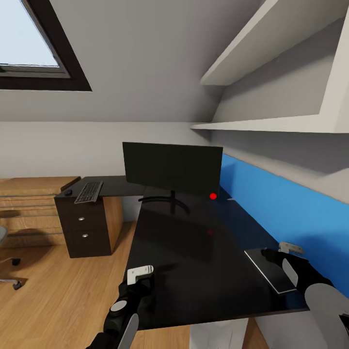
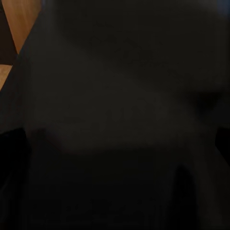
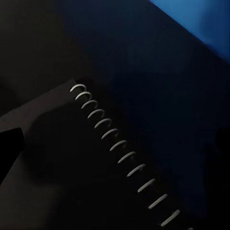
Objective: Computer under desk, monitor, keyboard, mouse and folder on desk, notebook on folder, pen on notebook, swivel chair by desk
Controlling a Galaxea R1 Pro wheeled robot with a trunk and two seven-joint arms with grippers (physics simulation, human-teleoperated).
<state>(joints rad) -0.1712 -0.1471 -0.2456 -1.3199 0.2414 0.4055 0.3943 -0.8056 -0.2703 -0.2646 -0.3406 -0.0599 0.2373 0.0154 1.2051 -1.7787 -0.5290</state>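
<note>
From the head camera I see my right gripper (image 1: 286,259) down at the near right end of the black desk (image 1: 194,252), sitting over the notebook (image 1: 269,269). Its pale fingers (image 1: 290,248) straddle the far edge of that dark cover, but I cannot tell how wide the claw is spread, nor whether it has a grip on the book. Through the right wrist camera the notebook's (image 3: 72,167) white spiral binding (image 3: 122,153) runs diagonally across the glossy desktop, with the blue wall panel (image 3: 201,28) behind it.

My left gripper (image 1: 140,276) hangs at the desk's near left edge, one white finger pad (image 1: 140,273) showing; its opening I cannot judge either. The left wrist camera gives me little more than dark desk surface (image 2: 115,115) and a sliver of wooden floor (image 2: 24,19).

The monitor (image 1: 172,167) stands on the desk at the corner, a red light (image 1: 213,196) at its lower right. The keyboard (image 1: 88,192) and mouse (image 1: 68,192) lie side by side on the left wing above the drawer unit (image 1: 85,228). Part of the swivel chair (image 1: 7,261) shows at far left, well apart from the desk.

I can read no brand or writing anywhere.
</note>
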